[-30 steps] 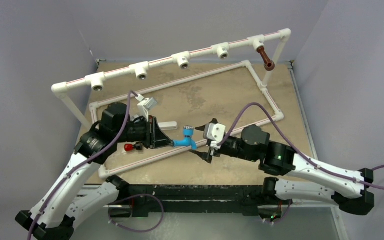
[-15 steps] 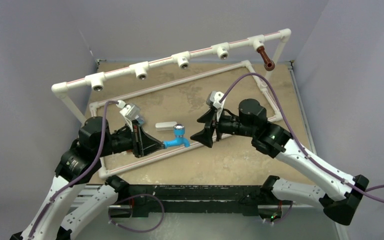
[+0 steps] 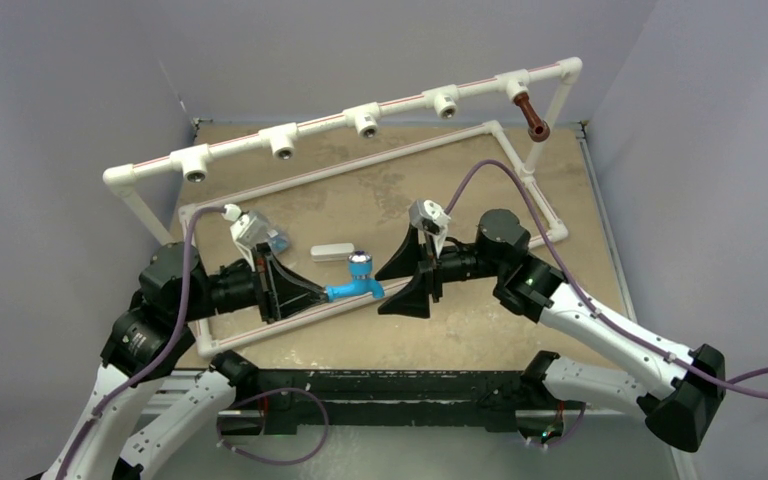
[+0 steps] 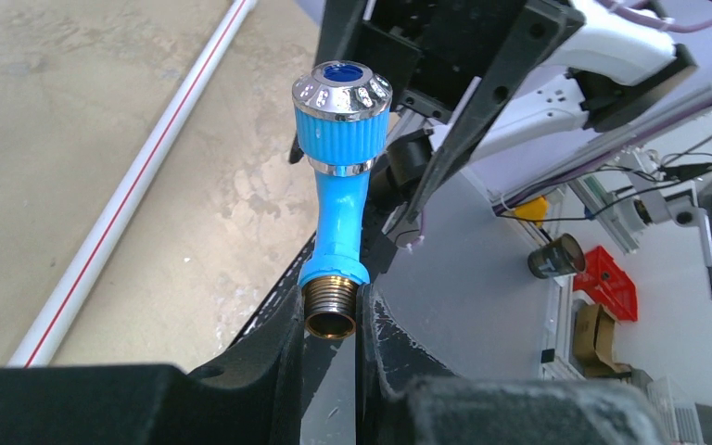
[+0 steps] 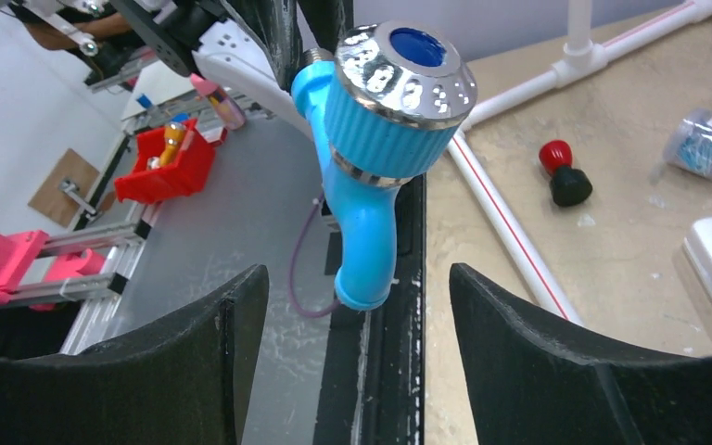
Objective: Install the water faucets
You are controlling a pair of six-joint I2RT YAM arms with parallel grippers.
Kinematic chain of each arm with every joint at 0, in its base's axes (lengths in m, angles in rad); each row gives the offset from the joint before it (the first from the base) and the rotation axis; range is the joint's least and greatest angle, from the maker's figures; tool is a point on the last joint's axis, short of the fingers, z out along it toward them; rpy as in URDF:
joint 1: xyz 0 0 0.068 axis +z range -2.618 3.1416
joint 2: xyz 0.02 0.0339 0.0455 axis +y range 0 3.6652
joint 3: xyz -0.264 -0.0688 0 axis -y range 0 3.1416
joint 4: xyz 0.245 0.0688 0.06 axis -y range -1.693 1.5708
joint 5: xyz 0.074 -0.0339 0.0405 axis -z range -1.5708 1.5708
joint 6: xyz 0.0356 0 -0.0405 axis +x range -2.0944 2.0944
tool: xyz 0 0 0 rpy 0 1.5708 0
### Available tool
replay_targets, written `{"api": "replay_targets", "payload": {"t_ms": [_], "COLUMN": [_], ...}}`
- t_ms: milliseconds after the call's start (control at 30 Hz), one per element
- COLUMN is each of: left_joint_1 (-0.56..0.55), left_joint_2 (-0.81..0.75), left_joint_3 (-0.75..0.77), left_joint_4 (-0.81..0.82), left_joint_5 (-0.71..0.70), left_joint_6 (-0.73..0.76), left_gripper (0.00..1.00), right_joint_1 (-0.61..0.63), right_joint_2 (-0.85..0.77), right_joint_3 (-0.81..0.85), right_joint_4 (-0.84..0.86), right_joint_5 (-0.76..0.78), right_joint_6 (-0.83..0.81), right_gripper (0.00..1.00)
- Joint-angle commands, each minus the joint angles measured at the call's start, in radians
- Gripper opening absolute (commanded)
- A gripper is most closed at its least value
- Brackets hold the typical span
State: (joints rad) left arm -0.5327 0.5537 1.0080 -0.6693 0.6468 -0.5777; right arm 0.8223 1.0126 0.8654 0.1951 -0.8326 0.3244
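1. The table (image 3: 460, 200) is a tan, stained board between plain grey walls (image 3: 80, 80). A white pipe frame (image 3: 360, 163) lies flat on it.
2. A raised pipe rail (image 3: 400, 103) crosses the far side with open tee fittings (image 3: 365, 120). The brown faucet (image 3: 533, 118) hangs from the rightmost one.
3. A white block (image 3: 333, 251) lies on the board near the centre, and a red-capped piece (image 5: 564, 173) lies farther left.
4. The left gripper (image 4: 331, 315) is clamped on the brass threaded end of the blue faucet (image 3: 357, 280), holding it above the board with its silvery cap up.
5. The right gripper (image 3: 381, 295) has its fingers spread wide, one on each side of the faucet and not touching it.
6. Compared with half a second ago, the right gripper has shifted slightly and stayed open. The left arm has drawn back slightly, and the brown faucet is unchanged.
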Motion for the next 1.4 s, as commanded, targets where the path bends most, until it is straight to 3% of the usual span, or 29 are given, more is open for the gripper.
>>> {"api": "replay_targets", "payload": {"t_ms": [0,400,700,1367], "left_joint_1": [-0.006,-0.006,-0.006,-0.006], "left_joint_2": [-0.006,0.016,0.022,0.02], "left_joint_3": [0.02,-0.003,-0.011,-0.035], "left_joint_4": [0.138,0.248,0.284,0.322], "left_joint_5": [0.083,0.14,0.143,0.147], "left_joint_6": [-0.043,-0.089,-0.099,-0.119], "left_gripper": [0.0,0.0,0.0,0.0], "right_joint_1": [-0.006,-0.007,-0.006,-0.006], "right_joint_2": [-0.017,-0.029,-0.048,-0.056], "right_joint_3": [-0.02,-0.066,-0.084,-0.095], "right_joint_4": [0.203,0.459,0.499,0.563], "right_joint_5": [-0.058,-0.054,-0.049,0.001], "right_joint_6": [0.122,0.291,0.317,0.355], "right_gripper": [0.72,0.63,0.48,0.42]}}
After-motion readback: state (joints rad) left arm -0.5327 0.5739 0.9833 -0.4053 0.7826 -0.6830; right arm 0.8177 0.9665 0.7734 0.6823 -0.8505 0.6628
